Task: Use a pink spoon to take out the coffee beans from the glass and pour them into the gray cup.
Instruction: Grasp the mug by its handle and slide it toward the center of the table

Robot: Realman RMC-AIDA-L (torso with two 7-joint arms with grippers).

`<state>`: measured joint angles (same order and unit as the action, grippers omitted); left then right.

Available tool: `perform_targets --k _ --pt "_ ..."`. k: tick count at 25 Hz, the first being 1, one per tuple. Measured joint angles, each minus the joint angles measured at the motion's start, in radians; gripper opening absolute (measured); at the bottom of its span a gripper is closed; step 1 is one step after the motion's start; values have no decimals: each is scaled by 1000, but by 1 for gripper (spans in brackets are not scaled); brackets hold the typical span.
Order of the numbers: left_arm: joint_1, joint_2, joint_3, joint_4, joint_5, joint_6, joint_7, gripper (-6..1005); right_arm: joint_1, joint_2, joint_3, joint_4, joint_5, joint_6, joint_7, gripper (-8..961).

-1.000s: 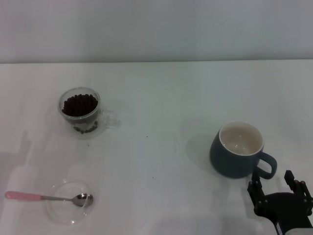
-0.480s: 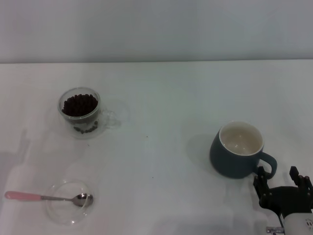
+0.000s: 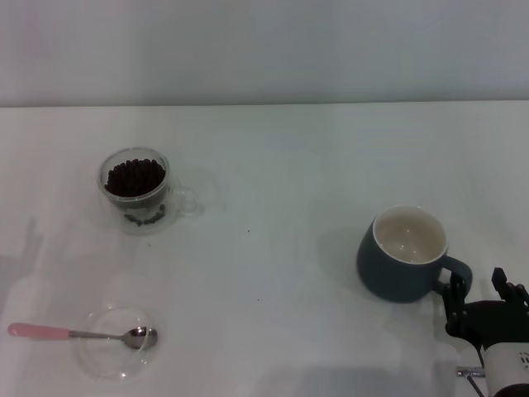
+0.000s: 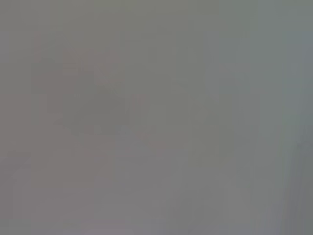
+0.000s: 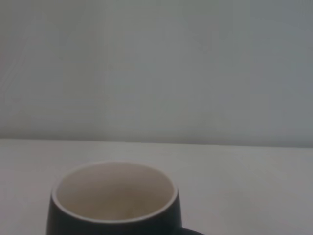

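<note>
Head view: right gripper (image 3: 484,291) low at near right, fingers spread apart, just beside gray cup (image 3: 402,255) handle; pink spoon (image 3: 81,333) lying across clear dish (image 3: 116,342) at near left; coffee beans (image 3: 135,176) heaped in glass (image 3: 140,191) farther back; left gripper unseen.

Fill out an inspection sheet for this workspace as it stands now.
Surface: white table, bare in the middle.
Job's things: glass holding coffee beans; pink spoon lying with its bowl in a clear dish; gray cup upright, no beans seen inside.
Clutter: nothing seen.
Grippers: right gripper open beside the cup's handle; left not in view.
Cables: thin black one at the right gripper's wrist.
Surroundings: plain wall.
</note>
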<state>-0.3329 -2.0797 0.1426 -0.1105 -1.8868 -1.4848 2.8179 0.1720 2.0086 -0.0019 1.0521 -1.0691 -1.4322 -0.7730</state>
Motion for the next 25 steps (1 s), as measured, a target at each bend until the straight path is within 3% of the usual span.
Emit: perform_targets --k 1,6,14,25 --pt "0 0 0 0 -1 0 0 771 2 0 1 -1 0 0 0 719" --pt "-5 0 0 9 -13 0 0 770 13 0 3 -8 -9 9 2 530" --pt "-8 1 0 14 -14 1 0 772 21 1 67 -16 -11 103 2 162" --pt "-4 1 0 14 -31 2 0 770 47 1 78 -27 -41 128 3 144"
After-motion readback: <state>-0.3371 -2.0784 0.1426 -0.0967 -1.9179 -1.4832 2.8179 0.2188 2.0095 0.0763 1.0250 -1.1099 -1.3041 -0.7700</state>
